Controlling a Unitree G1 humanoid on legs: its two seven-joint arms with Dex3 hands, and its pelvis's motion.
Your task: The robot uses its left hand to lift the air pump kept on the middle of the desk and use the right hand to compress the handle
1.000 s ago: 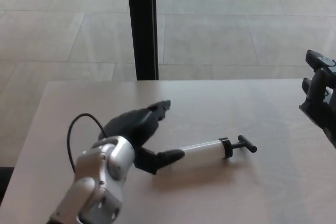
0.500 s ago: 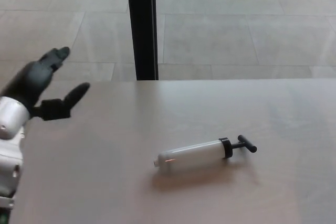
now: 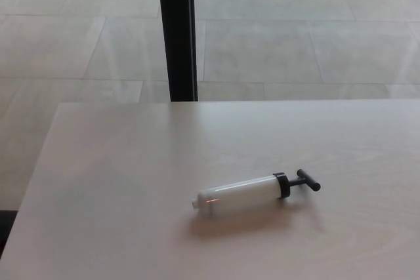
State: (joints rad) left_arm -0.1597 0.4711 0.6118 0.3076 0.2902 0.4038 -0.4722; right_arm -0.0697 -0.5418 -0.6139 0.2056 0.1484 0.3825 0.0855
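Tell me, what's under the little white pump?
Under the air pump is only the pale wooden desk, and the pump lies flat on its side on it. The strip of desk right beneath the pump is covered, so that part cannot be seen.

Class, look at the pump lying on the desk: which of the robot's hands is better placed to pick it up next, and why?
Neither hand shows now. Probably the left: the air pump lies with its white barrel toward the robot's left, its black handle toward the right.
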